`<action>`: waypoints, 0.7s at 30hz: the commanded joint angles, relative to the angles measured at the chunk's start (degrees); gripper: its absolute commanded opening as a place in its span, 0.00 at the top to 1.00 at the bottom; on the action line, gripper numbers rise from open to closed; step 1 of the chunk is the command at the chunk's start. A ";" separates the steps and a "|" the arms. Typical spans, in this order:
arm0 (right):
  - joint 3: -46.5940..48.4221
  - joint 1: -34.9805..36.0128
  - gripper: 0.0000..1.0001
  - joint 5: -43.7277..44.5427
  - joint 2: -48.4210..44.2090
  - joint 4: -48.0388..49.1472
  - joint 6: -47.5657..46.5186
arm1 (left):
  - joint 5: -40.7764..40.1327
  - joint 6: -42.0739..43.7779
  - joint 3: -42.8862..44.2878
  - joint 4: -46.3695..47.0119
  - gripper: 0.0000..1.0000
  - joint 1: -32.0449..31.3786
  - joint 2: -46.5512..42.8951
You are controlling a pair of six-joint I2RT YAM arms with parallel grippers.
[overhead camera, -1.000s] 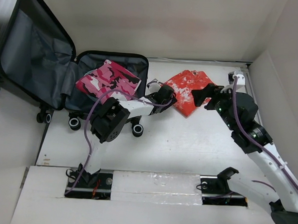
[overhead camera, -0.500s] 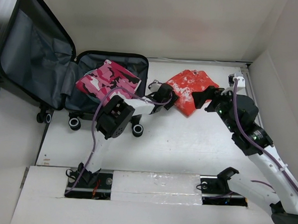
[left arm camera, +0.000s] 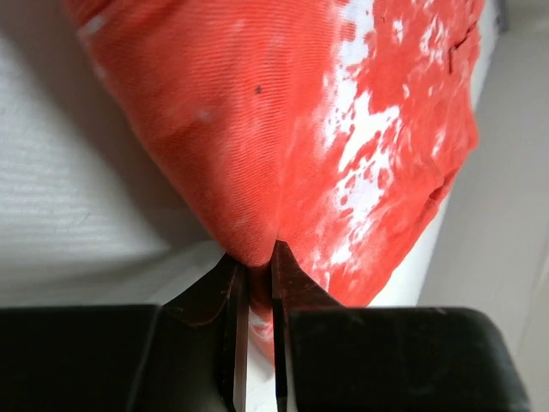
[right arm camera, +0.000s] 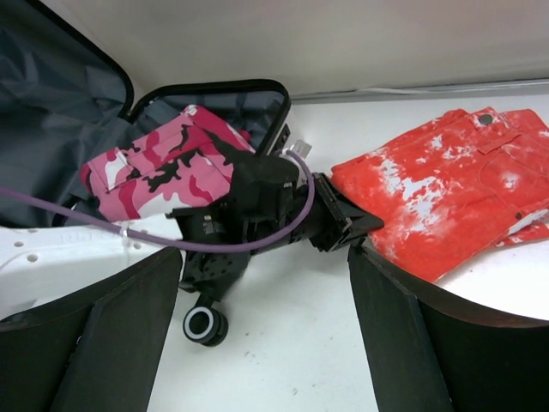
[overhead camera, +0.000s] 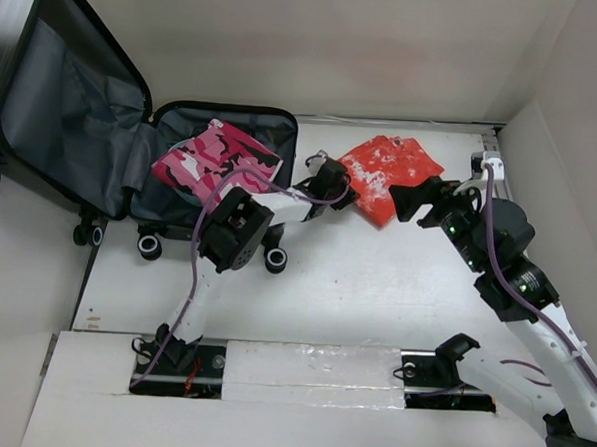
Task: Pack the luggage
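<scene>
Luggage (overhead camera: 75, 92) holds 1 camo garment (overhead camera: 217, 157); L gripper (left arm camera: 255, 257) pinches red garment (overhead camera: 391, 168) (R gripper (overhead camera: 408, 201) wide).

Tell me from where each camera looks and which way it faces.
Top external: above and behind the robot, looking down at the table, open luggage, left arm, right arm.
Left wrist: faces the red garment close up; left gripper pinches its edge.
Right wrist: looks at the luggage and left arm; open right gripper frames the view.
Both wrist views share the red garment.

Matt, ribbed cloth of red garment (left arm camera: 257, 129)
</scene>
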 commanded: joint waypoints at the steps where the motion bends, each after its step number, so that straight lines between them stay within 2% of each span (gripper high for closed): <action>1: 1.88 -0.33 0.16 -1.02 -0.42 1.85 -0.16 | 5.49 11.11 8.40 -0.25 1.00 2.29 -1.42; 2: 2.49 -0.33 0.16 -1.02 -0.42 1.85 -0.16 | 8.12 18.36 14.03 -5.50 1.00 2.91 -0.12; 3: 2.50 -0.33 0.16 -1.63 -0.42 1.85 -0.16 | 11.54 21.56 21.05 -11.90 1.00 3.44 1.55; 4: 2.50 -0.33 0.16 -1.63 -0.42 1.85 -0.16 | 12.71 25.25 33.73 -16.92 1.00 4.14 4.09; 5: 3.02 -0.33 0.16 -1.63 -0.42 2.55 -0.16 | 12.72 28.50 38.99 -26.11 1.00 4.15 4.11; 7: 3.03 -0.33 0.16 -2.16 0.11 2.56 -0.16 | 10.44 36.74 44.65 -30.85 1.00 4.85 3.24; 9: 3.64 -0.33 0.16 -2.16 0.11 2.56 -0.69 | 10.43 39.78 43.98 -32.80 1.00 8.27 -1.84; 13: 4.25 -0.33 0.16 -3.22 0.64 3.08 -0.69 | 22.44 45.93 39.14 -35.34 1.00 16.35 -8.89; 15: 4.26 -0.33 0.16 -3.83 0.64 3.08 -0.69 | 25.45 49.61 38.09 -37.62 1.00 20.99 -10.82; 17: 4.78 -0.33 0.16 -4.36 0.64 3.61 -0.69 | 26.69 53.30 37.56 -42.88 1.00 24.95 -11.35; 20: 4.78 -0.33 0.16 -5.41 0.64 4.14 -0.69 | 26.08 54.47 34.32 -43.69 1.00 28.74 -13.46; 21: 5.31 -0.33 0.16 -5.41 0.64 4.14 -0.69 | 27.30 54.47 30.56 -43.69 1.00 30.06 -14.51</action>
